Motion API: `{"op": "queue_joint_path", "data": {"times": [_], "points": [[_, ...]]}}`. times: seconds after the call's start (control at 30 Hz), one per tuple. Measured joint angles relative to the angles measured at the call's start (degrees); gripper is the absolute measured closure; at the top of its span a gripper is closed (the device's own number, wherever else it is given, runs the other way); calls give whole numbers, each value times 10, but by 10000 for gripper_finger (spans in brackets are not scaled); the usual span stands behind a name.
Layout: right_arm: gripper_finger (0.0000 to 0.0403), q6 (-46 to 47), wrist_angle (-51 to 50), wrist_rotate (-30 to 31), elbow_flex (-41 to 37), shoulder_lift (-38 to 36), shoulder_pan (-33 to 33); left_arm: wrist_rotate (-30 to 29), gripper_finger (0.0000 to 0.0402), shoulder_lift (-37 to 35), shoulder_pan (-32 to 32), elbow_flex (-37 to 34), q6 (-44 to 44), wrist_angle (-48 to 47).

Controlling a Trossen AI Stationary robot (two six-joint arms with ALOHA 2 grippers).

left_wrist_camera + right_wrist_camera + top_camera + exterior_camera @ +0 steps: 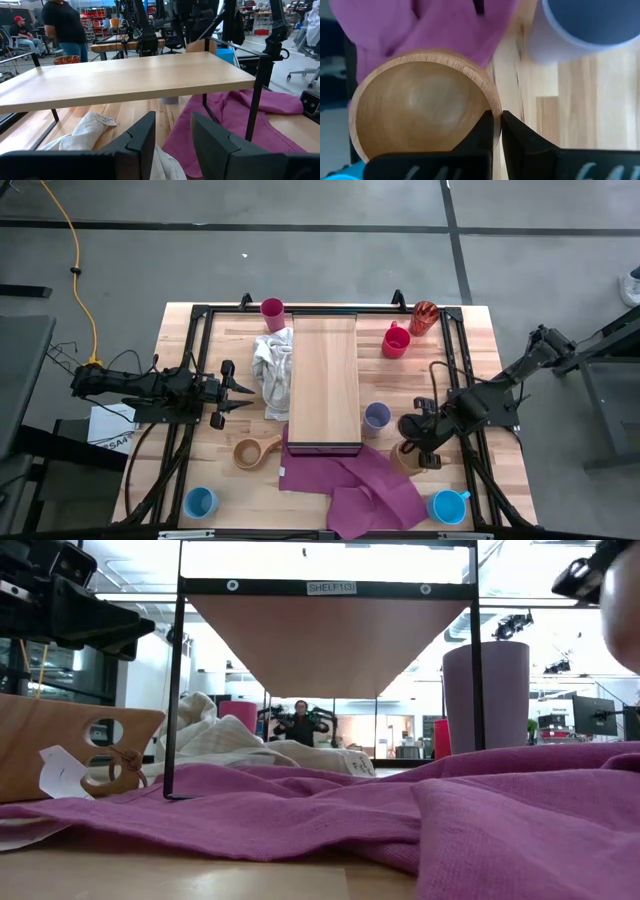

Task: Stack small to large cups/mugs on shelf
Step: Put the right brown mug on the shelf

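The light-wood shelf [323, 380] stands on its dark frame mid-table. My right gripper [412, 448] is shut on a tan wooden cup [420, 105] right of the shelf's near end, beside the lavender tumbler [377, 417]. My left gripper [240, 393] is open and empty left of the shelf, next to a white cloth [272, 370]. A second wooden cup [255, 451] stands upright on the table. The red mug [396, 341], the orange-red tumbler [424, 317] and the magenta tumbler [272, 309] stand at the far side. Two blue mugs [200, 502] [447, 506] stand near the front edge. My right gripper pinches the wooden cup's rim wall [492, 107], one finger inside the bowl and one outside. The fingers come from above, pointing down. The cup is mouth-up. In the low view its pale bottom [625, 610] seems to hang above the cloth, clear of the table.
A purple cloth [350, 480] lies crumpled from under the shelf's near end toward the front edge. A dark rail frame [200, 315] borders the table. A person [62, 25] stands in the room beyond. Bare wood shows at the far right [470, 360].
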Motion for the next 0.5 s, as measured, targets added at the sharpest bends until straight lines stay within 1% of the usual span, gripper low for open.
{"op": "queue_joint_path", "data": {"times": [0.23,0.5], "points": [[403,7,2,47,45,-25,0,0,291,0,0,0,0,0],[403,-5,-1,94,100,-46,0,0,291,0,0,0,0,0]]}}
